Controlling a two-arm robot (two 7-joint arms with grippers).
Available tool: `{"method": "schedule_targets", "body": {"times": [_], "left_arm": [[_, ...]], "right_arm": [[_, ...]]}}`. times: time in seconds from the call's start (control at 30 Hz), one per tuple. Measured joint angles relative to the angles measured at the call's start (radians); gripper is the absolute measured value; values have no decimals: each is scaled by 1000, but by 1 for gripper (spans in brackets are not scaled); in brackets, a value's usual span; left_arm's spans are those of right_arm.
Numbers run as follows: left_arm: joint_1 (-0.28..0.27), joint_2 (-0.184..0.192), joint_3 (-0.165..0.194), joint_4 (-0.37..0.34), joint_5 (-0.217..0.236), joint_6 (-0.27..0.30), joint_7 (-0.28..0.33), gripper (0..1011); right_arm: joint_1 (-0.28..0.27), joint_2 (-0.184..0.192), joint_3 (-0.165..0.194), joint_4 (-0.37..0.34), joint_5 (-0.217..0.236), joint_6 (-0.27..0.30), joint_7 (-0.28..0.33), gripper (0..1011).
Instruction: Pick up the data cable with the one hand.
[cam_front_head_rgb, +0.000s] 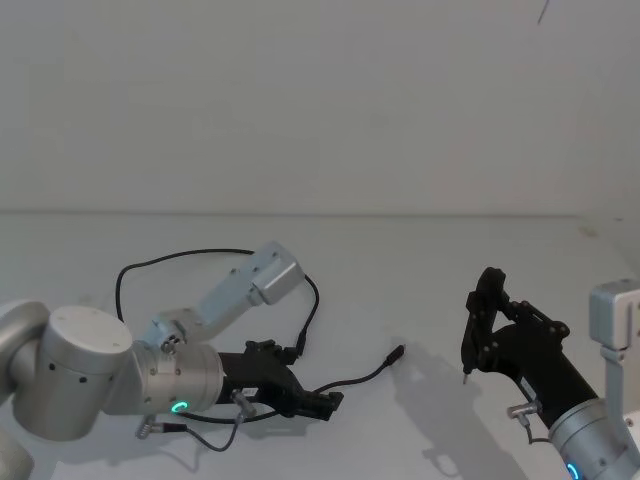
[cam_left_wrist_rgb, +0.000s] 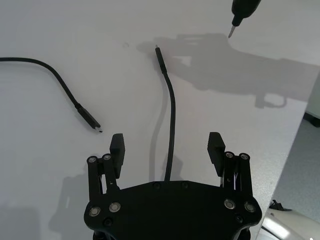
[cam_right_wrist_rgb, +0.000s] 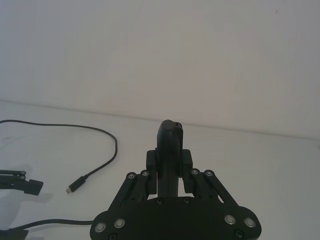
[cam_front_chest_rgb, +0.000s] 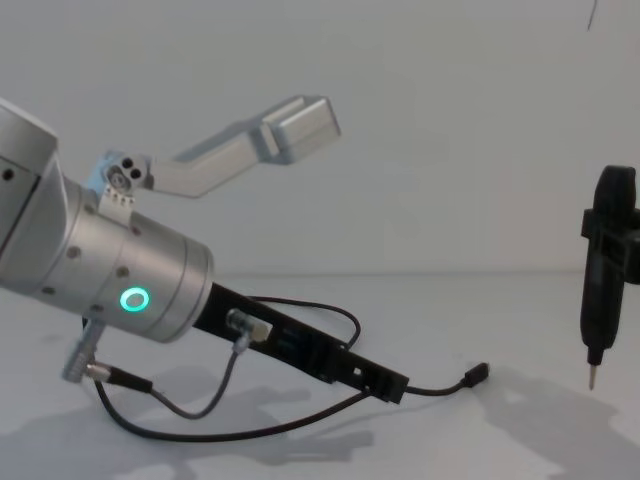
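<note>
While hand astride cable, pen nr.

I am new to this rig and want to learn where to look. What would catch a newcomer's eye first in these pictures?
First, the left tool, low over the white table at the robot's left, open, with the black data cable running between its jaws. Next, the right tool, raised on the right, clamped on a black pen-shaped stylus whose metal tip points down.
</note>
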Motion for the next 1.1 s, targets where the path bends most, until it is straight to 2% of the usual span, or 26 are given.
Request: {"method": "schedule_targets", "body": {"times": [0.73,1.03,1.1], "left_arm": [[2,-46,14,68,12,5,31,1001],[3,-53,14,77,14,8,36,824],[3,-54,14,79,15,8,37,738]], "right_arm": [[0,0,0,0,0,0,0,279],[0,0,0,0,0,0,0,279],[0,0,0,0,0,0,0,279]]}}
